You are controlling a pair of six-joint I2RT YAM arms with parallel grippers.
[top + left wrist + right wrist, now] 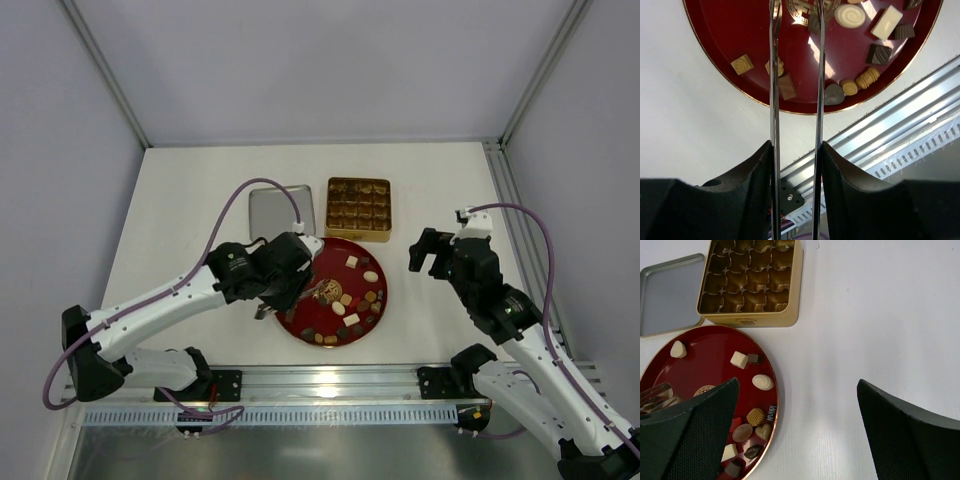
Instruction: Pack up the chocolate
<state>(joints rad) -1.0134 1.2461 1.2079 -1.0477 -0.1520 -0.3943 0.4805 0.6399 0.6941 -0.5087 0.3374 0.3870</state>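
Top external: one plate (335, 257) of chocolate (371, 276), one tin (358, 238), one lid (278, 210); left gripper (796, 155) clamps tweezers (774, 100), right gripper (426, 260) gapes.

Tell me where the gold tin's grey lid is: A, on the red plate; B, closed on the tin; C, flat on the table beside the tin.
C: the grey lid lies flat on the white table beside the open gold tin, whose compartments show.
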